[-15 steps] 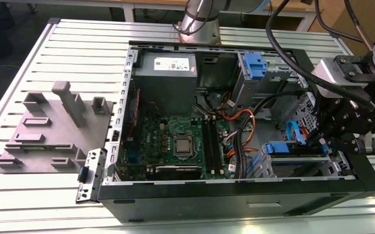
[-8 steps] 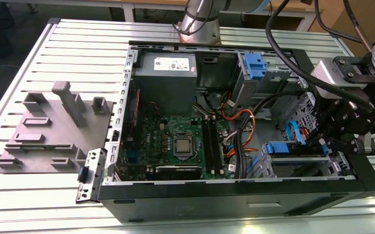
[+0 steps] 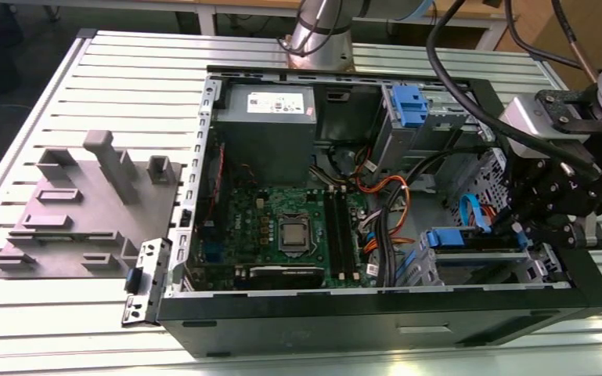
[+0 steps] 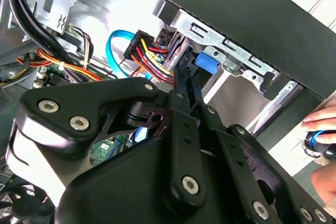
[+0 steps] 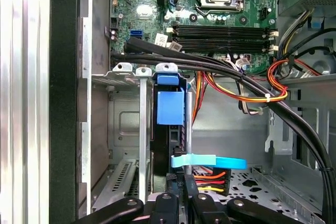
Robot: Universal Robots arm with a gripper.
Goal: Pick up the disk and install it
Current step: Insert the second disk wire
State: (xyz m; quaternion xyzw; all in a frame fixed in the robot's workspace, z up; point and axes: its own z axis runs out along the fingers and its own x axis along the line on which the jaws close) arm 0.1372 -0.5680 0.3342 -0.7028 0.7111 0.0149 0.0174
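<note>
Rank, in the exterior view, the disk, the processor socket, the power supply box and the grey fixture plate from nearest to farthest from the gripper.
1. The disk, in the drive bay beside the gripper.
2. The processor socket, mid-motherboard.
3. The power supply box, in a case corner.
4. The grey fixture plate, outside the case, exterior view's left.
</note>
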